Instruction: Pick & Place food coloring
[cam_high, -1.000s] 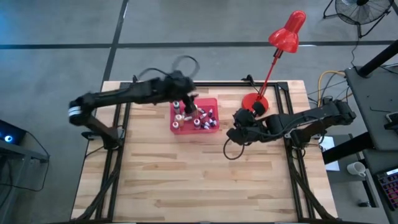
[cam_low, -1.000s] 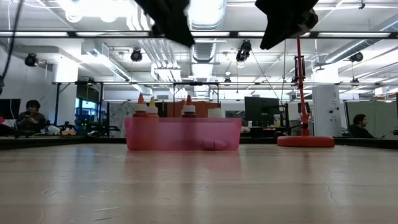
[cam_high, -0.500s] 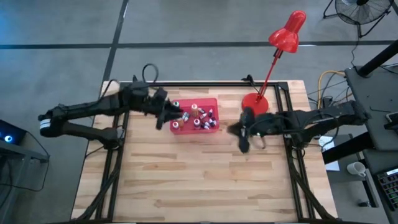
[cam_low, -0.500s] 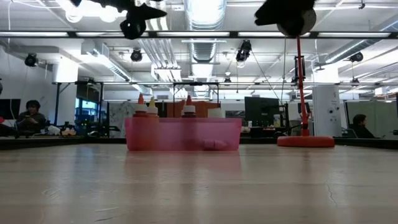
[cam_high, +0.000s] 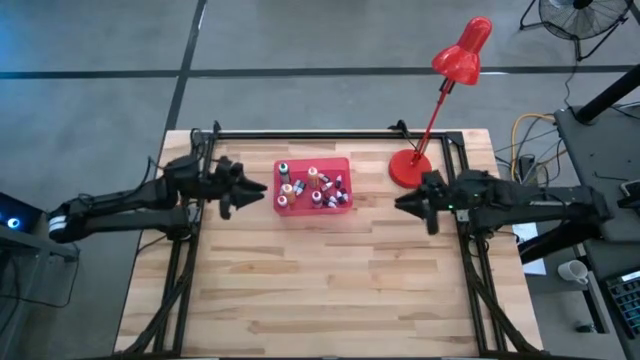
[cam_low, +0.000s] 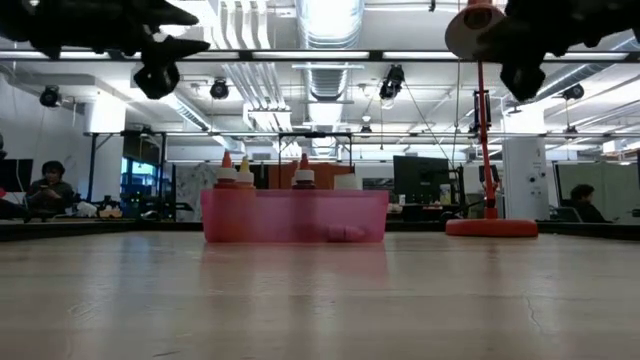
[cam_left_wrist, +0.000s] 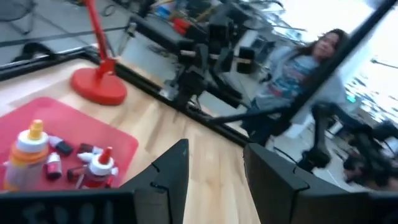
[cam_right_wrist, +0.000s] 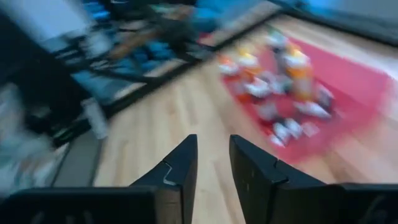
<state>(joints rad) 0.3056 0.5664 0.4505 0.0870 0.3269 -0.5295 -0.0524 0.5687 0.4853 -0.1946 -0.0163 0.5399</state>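
Both hands empty, raised above worktop (cam_high: 320, 290). Left hand (cam_high: 252, 192) fingers apart, just beside red tray (cam_high: 343, 164); right hand (cam_high: 404, 203) fingers parted, farther off. Food coloring (cam_high: 316, 189) between hands, in tray: tiny bottles, coloured caps, some upright, some lying. Likely best: single upright bottle, straight descent, neighbours avoided.
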